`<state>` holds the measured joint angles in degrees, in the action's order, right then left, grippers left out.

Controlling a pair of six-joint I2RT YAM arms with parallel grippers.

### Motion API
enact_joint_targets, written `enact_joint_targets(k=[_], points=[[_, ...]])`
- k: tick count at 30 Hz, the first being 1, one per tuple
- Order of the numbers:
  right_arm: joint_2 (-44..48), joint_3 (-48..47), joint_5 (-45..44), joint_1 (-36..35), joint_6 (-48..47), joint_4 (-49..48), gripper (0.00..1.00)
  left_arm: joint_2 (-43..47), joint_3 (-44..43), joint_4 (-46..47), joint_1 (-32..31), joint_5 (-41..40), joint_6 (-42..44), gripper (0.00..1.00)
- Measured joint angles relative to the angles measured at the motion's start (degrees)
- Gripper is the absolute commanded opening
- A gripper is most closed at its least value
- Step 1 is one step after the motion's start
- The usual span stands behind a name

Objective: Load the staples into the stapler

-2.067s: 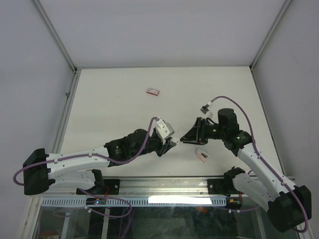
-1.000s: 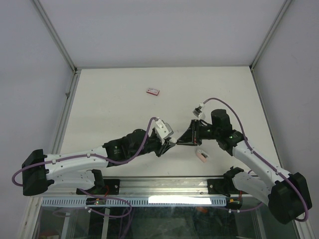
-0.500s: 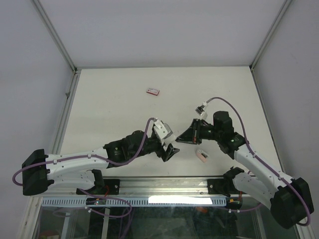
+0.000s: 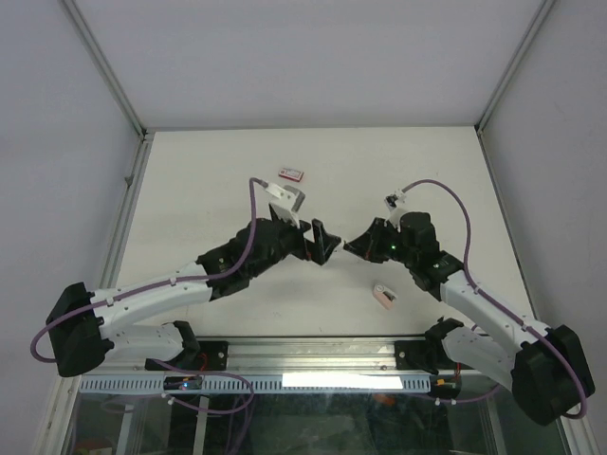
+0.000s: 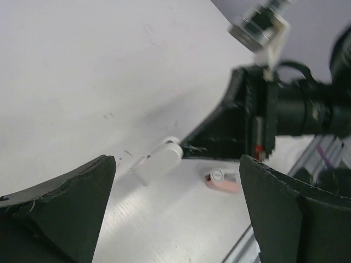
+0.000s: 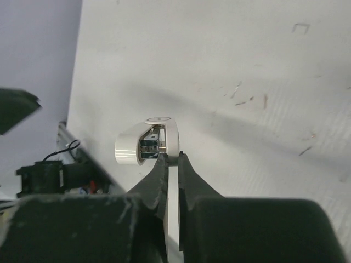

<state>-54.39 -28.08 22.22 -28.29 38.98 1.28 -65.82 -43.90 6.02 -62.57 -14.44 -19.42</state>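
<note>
White table (image 4: 209, 190) inside grey walls with an aluminium frame, seen from the top camera. The white stapler (image 6: 140, 147) sits near table centre, pinched at its back edge by the right gripper (image 6: 171, 164), whose jaws are closed tight on it. The stapler's rounded end points away from the fingers, with metal showing inside. It looks lifted off the surface, with a shadow under it. At 9 o'clock from the stapler is the left gripper (image 4: 322, 245), jaws spread fully wide, holding nothing, facing the stapler with a small gap. The staple box (image 4: 292, 173), red-pink with a white label, lies flat on the table at 11 o'clock from the stapler, well apart from both grippers. The staples themselves are too small to make out. A small pink item (image 4: 384, 297) with a white round end lies on the table at 5 o'clock from the stapler, near the right arm and not touched.
</note>
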Motion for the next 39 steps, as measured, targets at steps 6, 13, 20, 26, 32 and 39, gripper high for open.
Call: enact_joint_targets(k=[6,13,20,26,32,39], points=[[-6.12,0.46,-9.64,-2.93,-3.28,-4.72,0.00,-3.48,-0.79,-2.14,9.81,1.51,-15.39,0.99],[-11.65,0.31,-18.03,-9.25,-5.77,-6.97,0.00,-13.11,-0.70,-3.28,10.58,6.91,-22.51,0.99],[-13.42,-1.05,-24.68,-13.94,-7.32,-7.98,0.00,-21.14,-0.79,-4.09,12.00,8.20,-26.14,0.99],[-14.51,-1.68,-28.11,-15.32,-8.50,-7.87,0.00,-22.34,-0.92,-4.17,12.04,8.35,-27.19,0.99],[-15.21,-1.88,-29.31,-15.91,-9.14,-8.31,0.00,-22.36,-0.83,-3.65,12.39,8.24,-27.82,0.97],[-16.90,-1.92,-29.33,-16.76,-9.22,-8.61,0.00,-22.32,0.20,-0.13,12.41,8.09,-28.37,0.79]])
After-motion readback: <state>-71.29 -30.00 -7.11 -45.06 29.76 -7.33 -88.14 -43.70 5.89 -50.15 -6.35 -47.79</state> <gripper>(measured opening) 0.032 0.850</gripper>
